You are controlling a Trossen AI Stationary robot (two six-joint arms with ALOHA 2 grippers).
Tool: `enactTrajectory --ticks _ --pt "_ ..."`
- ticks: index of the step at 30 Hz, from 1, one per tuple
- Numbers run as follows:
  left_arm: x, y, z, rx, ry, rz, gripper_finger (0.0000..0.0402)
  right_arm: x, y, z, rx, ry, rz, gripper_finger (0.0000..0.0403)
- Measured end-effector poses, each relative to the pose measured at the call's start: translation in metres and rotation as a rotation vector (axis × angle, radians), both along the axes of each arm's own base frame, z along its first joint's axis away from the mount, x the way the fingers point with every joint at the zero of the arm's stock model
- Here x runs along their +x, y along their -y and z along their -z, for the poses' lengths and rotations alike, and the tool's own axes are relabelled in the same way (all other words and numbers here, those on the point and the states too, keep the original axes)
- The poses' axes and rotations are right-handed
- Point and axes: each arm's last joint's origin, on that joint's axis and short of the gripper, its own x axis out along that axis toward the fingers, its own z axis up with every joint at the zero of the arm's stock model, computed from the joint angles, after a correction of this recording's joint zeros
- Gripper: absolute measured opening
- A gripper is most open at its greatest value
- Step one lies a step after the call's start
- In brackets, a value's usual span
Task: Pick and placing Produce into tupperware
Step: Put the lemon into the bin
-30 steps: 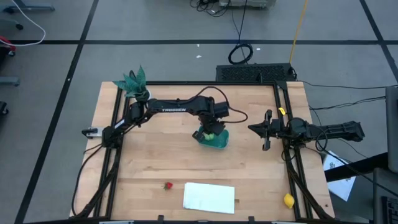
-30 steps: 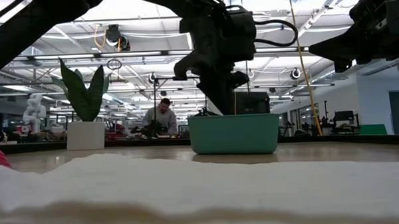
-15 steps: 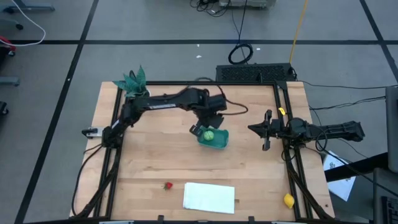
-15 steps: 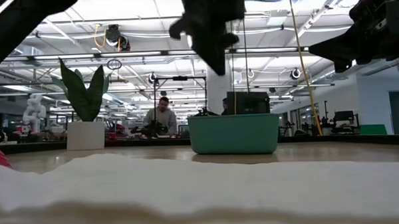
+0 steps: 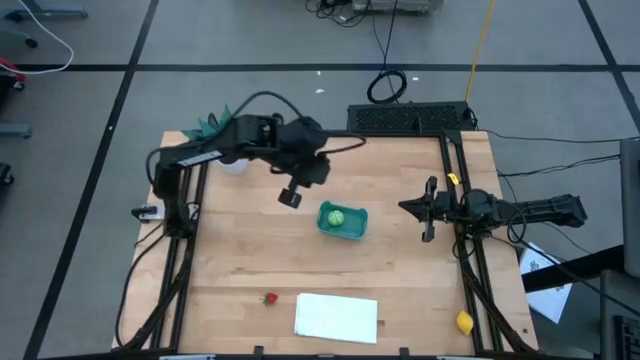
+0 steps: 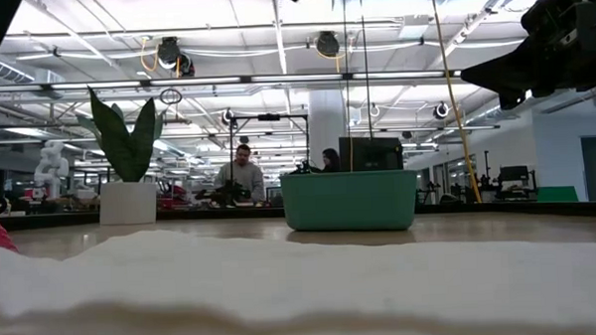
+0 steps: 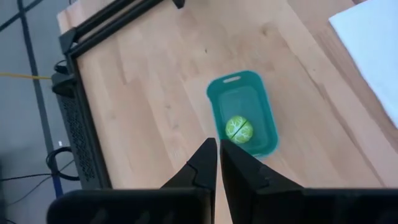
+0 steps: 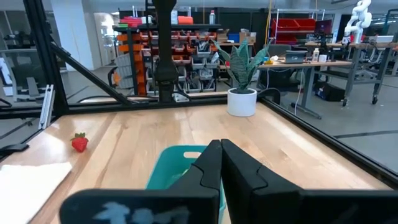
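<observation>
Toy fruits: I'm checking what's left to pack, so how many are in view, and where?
3. The light-green fruit lies inside the teal tub. The red strawberry sits on the table beside the white sheet. The yellow lemon lies at the table's right front corner.

I work in a large robotics lab or workshop hall. Far ahead of my right jaws stand an orange rack of parts bins and red shelving, with a white humanoid robot off to one side. Beyond my table, people sit at workbenches under high ceiling trusses and strip lights.
</observation>
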Motion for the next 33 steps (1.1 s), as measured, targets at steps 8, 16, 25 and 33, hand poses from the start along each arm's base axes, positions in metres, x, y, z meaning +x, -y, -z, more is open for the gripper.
enactTrajectory --ticks 8,16,25,33 --pt "-0.031 -0.004 -0.019 -0.029 0.039 -0.072 0.0026 0.0 0.0 0.0 0.007 -0.003 -0.001 0.0" --pt "-0.06 0.002 -0.02 -0.034 0.068 -0.129 0.0005 0.0 0.0 0.0 0.008 -0.004 0.0 0.0" --pt "-0.088 0.016 -0.007 -0.086 0.178 -0.144 0.0006 0.0 0.0 0.0 0.008 -0.004 -0.001 0.0" --pt "-0.108 0.017 0.008 -0.238 0.205 -0.094 0.0005 0.001 0.0 0.001 0.008 -0.007 -0.001 0.0"
